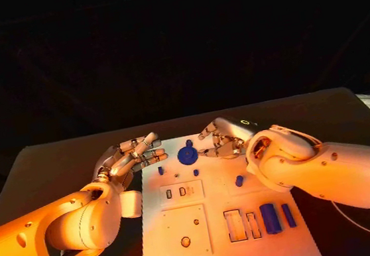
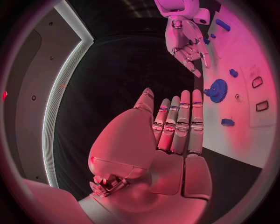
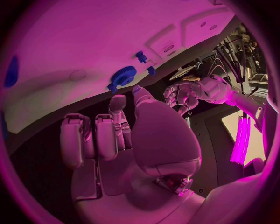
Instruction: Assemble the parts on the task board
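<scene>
Nearest, at the near right of the task board (image 1: pixel 229 255), two long blue parts (image 1: pixel 270 218) lie side by side next to empty rectangular slots. Going left to right across the far end: the left hand (image 1: pixel 132 156) hovers at the board's far left corner, fingers straight and together, holding nothing. Just right of it sits the blue gear (image 1: pixel 187 155), with small blue pegs (image 1: pixel 161 170) close by. The right hand (image 1: pixel 228 138) hovers just beside the gear, fingers apart and loosely bent, empty.

With both hands crowding the gear, I judge that fingers could collide or knock the pegs off their spots. The right arm hides part of the board's right edge; whether the gear is seated on a shaft is unclear.
</scene>
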`<state>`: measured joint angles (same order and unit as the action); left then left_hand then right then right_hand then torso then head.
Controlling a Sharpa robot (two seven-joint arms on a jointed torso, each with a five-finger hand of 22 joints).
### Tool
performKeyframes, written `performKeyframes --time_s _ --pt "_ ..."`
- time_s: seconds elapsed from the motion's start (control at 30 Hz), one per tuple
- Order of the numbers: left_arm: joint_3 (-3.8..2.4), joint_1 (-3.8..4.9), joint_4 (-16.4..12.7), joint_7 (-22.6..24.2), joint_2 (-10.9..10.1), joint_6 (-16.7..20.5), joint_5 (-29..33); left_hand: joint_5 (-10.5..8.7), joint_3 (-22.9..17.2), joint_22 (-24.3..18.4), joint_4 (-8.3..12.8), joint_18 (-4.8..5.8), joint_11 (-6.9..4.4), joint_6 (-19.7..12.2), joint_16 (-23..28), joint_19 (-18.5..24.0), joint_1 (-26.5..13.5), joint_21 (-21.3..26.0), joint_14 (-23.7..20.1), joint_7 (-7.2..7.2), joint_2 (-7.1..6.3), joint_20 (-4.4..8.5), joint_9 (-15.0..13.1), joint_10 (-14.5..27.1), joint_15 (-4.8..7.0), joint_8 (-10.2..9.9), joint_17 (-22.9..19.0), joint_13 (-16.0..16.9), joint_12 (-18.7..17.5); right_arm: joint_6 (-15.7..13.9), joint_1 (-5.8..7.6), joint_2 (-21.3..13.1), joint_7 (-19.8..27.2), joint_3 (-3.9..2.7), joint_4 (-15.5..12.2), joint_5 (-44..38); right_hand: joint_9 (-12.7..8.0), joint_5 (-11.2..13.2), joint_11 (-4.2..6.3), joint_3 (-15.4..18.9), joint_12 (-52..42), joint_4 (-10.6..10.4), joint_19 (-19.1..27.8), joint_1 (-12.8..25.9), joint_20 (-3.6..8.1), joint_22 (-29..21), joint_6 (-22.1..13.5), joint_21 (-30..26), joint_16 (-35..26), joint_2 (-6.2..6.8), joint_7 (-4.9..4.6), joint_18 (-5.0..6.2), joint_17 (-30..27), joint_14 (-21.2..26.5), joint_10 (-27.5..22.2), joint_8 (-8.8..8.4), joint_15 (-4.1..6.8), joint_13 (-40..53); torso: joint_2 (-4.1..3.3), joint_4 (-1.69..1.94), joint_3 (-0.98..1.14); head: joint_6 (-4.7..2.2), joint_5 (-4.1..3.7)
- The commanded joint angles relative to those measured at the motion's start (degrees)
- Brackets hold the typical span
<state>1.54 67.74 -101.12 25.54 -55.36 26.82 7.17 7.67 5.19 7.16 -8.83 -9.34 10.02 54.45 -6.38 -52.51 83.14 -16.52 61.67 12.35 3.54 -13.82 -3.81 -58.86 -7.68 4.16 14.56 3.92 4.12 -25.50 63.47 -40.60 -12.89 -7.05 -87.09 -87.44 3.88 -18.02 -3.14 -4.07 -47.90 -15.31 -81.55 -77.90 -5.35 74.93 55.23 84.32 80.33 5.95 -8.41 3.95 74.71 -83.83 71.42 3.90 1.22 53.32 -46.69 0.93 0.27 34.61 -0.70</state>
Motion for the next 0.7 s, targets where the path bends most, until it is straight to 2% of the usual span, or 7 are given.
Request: performKeyframes --time_s 0.03,0.17,0.37,0.47,0.53,0.63,0.7 --pt "-0.05 0.06 -0.05 0.58 -0.16 -1.29 -0.16 -0.2 0.19 -0.1 0.45 -1.05 0.06 -0.33 0.33 0.29 0.29 -0.01 -0.56 0.32 -0.45 -0.04 0.08 0.44 0.01 -0.41 0.0 -0.08 -0.25 1.61 -0.06 -3.39 11.66 -0.52 -1.37 11.88 0.07 1.43 0.07 -0.25 -1.12 1.24 0.06 -1.85 0.12 2.44 0.38 0.04 -0.32 0.2 0.16 -1.04 -0.24 -3.11 0.56 -0.04 -0.07 0.87 0.1 -0.4 0.07 -0.01 0.0" --pt "-0.05 0.06 0.16 0.85 -0.46 -1.93 -1.06 -0.25 0.6 -0.12 0.45 -1.04 0.08 -0.43 0.33 0.34 -0.3 -0.02 -0.57 0.31 -1.15 -0.07 0.08 0.54 -0.02 -0.41 0.01 -0.08 -0.24 5.56 0.03 -9.12 17.12 -1.38 -2.0 19.22 0.03 4.43 0.1 -1.37 -1.45 4.36 0.18 -6.22 0.19 2.37 0.33 -0.03 -0.37 0.58 0.08 -1.03 -0.17 -3.07 0.3 -0.13 -0.04 1.37 0.28 -1.06 0.2 -0.39 0.24" --pt "-0.05 0.06 0.6 0.97 -0.65 -2.2 -1.41 -0.24 0.63 -0.12 0.45 -1.05 0.07 -0.43 0.33 0.35 -0.38 -0.03 -0.57 0.29 -1.23 -0.07 0.07 0.52 -0.02 -0.39 0.02 -0.07 -0.23 7.89 0.06 -14.52 18.35 -1.84 -0.4 22.04 0.01 5.42 0.02 -1.35 -0.59 5.17 0.47 -6.93 0.15 1.99 0.28 -0.21 -0.75 0.93 0.0 -0.94 -0.66 -2.94 -0.17 -0.18 -0.11 0.71 0.38 -1.54 0.58 -0.57 0.07" --pt "-0.05 0.06 0.79 0.95 -0.71 -2.23 -1.17 -0.21 0.55 -0.12 0.49 -1.06 0.03 -0.35 0.32 0.34 -0.36 -0.05 -0.56 0.24 -1.13 -0.07 0.05 0.45 -0.01 -0.34 0.02 -0.06 -0.18 7.93 -0.03 -15.76 18.51 -1.9 0.72 21.85 0.0 5.42 0.01 -1.28 -0.73 5.27 0.45 -6.97 0.14 2.03 0.23 -0.2 -0.72 1.05 0.0 -0.95 -0.59 -2.95 -0.1 -0.2 -0.12 0.83 0.4 -1.51 0.61 -0.48 -0.29" --pt "-0.05 0.06 0.91 0.95 -0.7 -2.24 -1.06 -0.19 0.48 -0.12 0.53 -1.06 0.0 -0.3 0.32 0.34 -0.33 -0.06 -0.55 0.2 -1.04 -0.06 0.04 0.4 0.01 -0.32 0.03 -0.05 -0.15 7.89 -0.09 -16.26 18.6 -1.92 1.58 21.78 -0.01 5.3 0.01 -1.25 -0.92 5.43 0.39 -7.11 0.13 2.12 0.16 -0.16 -0.62 1.15 -0.01 -0.97 -0.42 -2.99 0.02 -0.23 -0.12 1.0 0.33 -1.37 0.47 -0.58 -0.66" --pt "-0.05 0.06 1.06 0.96 -0.65 -2.29 -0.98 -0.19 0.48 -0.12 0.53 -1.06 0.0 -0.3 0.32 0.34 -0.33 -0.06 -0.55 0.2 -1.04 -0.06 0.04 0.4 0.01 -0.32 0.03 -0.05 -0.15 7.7 -0.18 -16.36 18.66 -1.94 2.77 21.73 -0.02 5.23 0.01 -1.24 -1.01 5.56 0.33 -7.22 0.13 2.21 0.12 -0.12 -0.53 1.19 -0.01 -0.99 -0.28 -3.02 0.08 -0.24 -0.12 1.08 0.32 -1.36 0.45 -0.53 -0.6" --pt "-0.05 0.06 1.17 0.94 -0.61 -2.34 -0.96 -0.18 0.43 -0.12 0.55 -1.07 -0.02 -0.26 0.32 0.34 -0.3 -0.06 -0.54 0.18 -0.98 -0.06 0.03 0.36 0.01 -0.3 0.03 -0.04 -0.13 7.54 -0.29 -16.19 18.63 -1.94 3.41 21.65 -0.02 5.19 0.01 -1.24 -1.17 5.6 0.27 -7.26 0.13 2.29 0.09 -0.08 -0.4 1.21 -0.01 -1.01 -0.09 -3.07 0.16 -0.24 -0.12 1.21 0.28 -1.37 0.54 -0.44 -0.58"
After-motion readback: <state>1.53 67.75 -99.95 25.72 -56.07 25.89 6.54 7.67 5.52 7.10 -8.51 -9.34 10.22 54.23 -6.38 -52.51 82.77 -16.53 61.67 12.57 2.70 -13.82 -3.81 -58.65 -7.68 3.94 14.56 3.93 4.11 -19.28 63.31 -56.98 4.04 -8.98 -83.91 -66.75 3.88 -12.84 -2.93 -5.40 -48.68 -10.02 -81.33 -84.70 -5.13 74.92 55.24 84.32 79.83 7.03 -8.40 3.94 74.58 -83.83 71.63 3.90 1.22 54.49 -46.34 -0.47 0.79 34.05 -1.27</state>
